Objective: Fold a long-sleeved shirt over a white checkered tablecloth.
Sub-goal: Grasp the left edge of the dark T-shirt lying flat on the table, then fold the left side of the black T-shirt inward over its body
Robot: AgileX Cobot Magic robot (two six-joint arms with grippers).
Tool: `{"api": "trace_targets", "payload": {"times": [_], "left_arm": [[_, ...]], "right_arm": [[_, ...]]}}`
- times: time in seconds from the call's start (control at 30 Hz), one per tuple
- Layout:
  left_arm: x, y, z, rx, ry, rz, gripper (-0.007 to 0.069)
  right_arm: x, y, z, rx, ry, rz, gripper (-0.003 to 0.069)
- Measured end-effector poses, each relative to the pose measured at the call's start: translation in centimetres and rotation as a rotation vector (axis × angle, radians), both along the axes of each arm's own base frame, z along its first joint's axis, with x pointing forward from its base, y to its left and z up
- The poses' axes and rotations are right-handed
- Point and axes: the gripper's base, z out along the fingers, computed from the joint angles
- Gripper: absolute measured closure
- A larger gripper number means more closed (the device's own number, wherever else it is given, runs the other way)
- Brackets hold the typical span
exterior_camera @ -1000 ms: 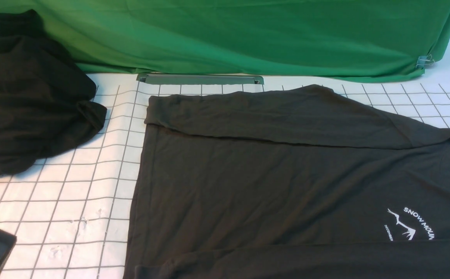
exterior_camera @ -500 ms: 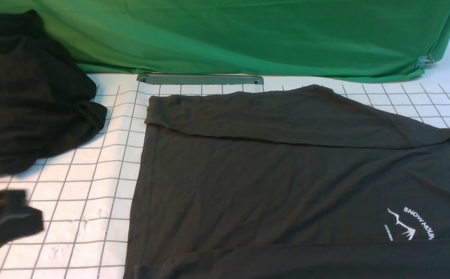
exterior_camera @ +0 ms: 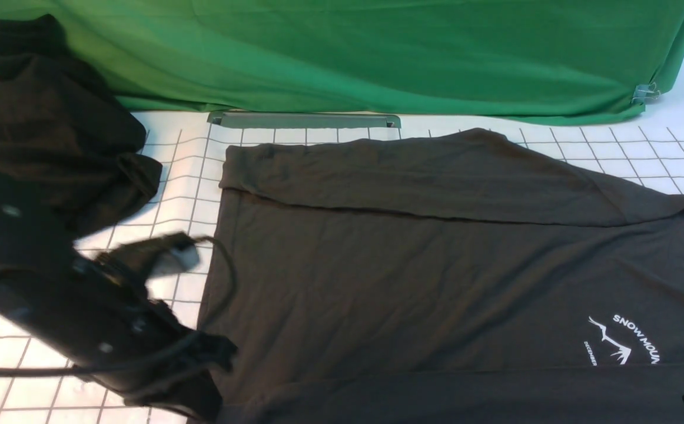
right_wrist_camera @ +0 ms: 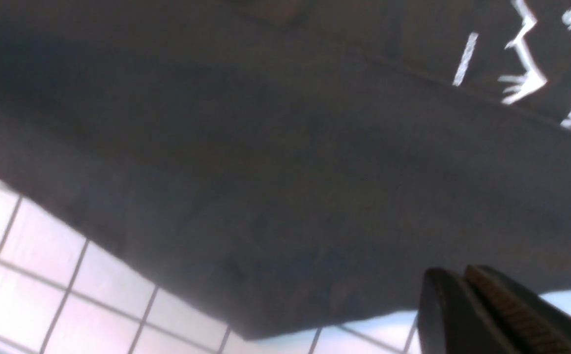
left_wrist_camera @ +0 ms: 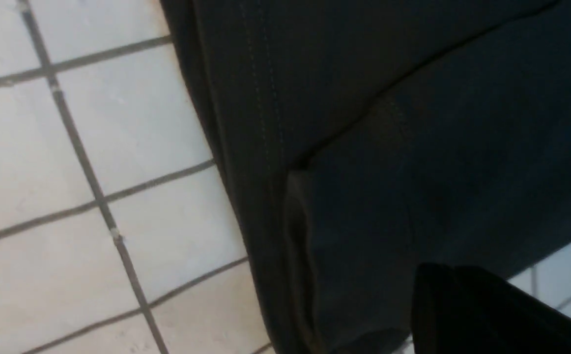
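Right up close, the right tool (right_wrist_camera: pixel 462 282) has its jaws pressed together on nothing, poised over the edge of the long-sleeved shirt (exterior_camera: pixel 436 282) where dark cloth meets the grid. Over on the left, the left tool (left_wrist_camera: pixel 442 290) is one dark shape above the shirt's near left corner, and I cannot tell how its jaws stand. The shirt lies flat on the white checkered tablecloth (exterior_camera: pixel 642 147), collar to the right, its far sleeve folded across the body. Further back on the left sits a black heap of cloth (exterior_camera: pixel 42 129), and behind everything hangs the green cloth (exterior_camera: pixel 377 53).
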Motion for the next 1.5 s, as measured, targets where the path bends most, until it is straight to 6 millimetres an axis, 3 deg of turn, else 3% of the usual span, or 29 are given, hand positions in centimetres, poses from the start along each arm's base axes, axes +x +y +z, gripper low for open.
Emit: {"api": "trace_targets", "payload": {"times": [0.17,0.43,0.6,0.77,0.9,0.97,1.0,1.03,1.1,1.17,1.23,1.33,1.37,1.5], "left_arm": [[0.5,-1.3,-1.3,0.143,-0.037,0.01,0.0505],[1.1,-1.5,-1.5,0.137,-0.067,0.102,0.0304],[1.4,-1.9,-3.0,0.135,-0.006,0.111,0.024],[1.8,-2.1,-4.4,0.148,0.038,0.115,0.0239],[2.0,-2.1,-4.6,0.149,0.038,0.109,0.0323],[2.0,-2.2,-4.5,0.147,0.037,0.107,0.0449],[2.0,-2.2,-4.5,0.144,0.037,0.109,0.046],[2.0,-2.2,-4.3,0.138,0.031,0.111,0.0538],[1.8,-2.2,-3.4,0.127,0.019,0.107,0.06],[1.8,-2.2,-2.4,0.116,0.012,0.101,0.0606],[2.1,-2.5,0.1,0.082,-0.029,0.102,0.0608],[2.6,-2.5,2.3,0.053,-0.069,0.114,0.0608],[3.2,-2.6,4.3,0.027,-0.111,0.118,0.0608],[5.5,-2.4,7.9,0.009,-0.198,0.133,0.0608]], "right_arm": [[0.2,0.0,0.1,0.003,-0.018,-0.004,0.061],[0.6,0.0,0.2,0.01,-0.06,-0.014,0.0599],[0.6,0.0,0.3,0.01,-0.064,-0.015,0.0585],[0.6,0.0,0.3,0.01,-0.064,-0.015,0.0577],[0.6,0.0,0.3,0.01,-0.064,-0.015,0.0566],[0.6,0.0,0.3,0.01,-0.064,-0.015,0.056],[0.6,0.0,0.3,0.01,-0.064,-0.015,0.056],[0.6,0.0,0.3,0.01,-0.064,-0.015,0.0557],[0.6,0.0,0.3,0.01,-0.064,-0.015,0.0554],[0.6,0.0,0.3,0.01,-0.064,-0.015,0.0554],[0.6,0.0,0.3,0.01,-0.064,-0.015,0.0552],[0.6,0.0,0.3,0.01,-0.064,-0.015,0.055],[0.6,0.0,0.3,0.01,-0.064,-0.015,0.0547],[0.6,0.0,0.3,0.01,-0.064,-0.015,0.054]]}}
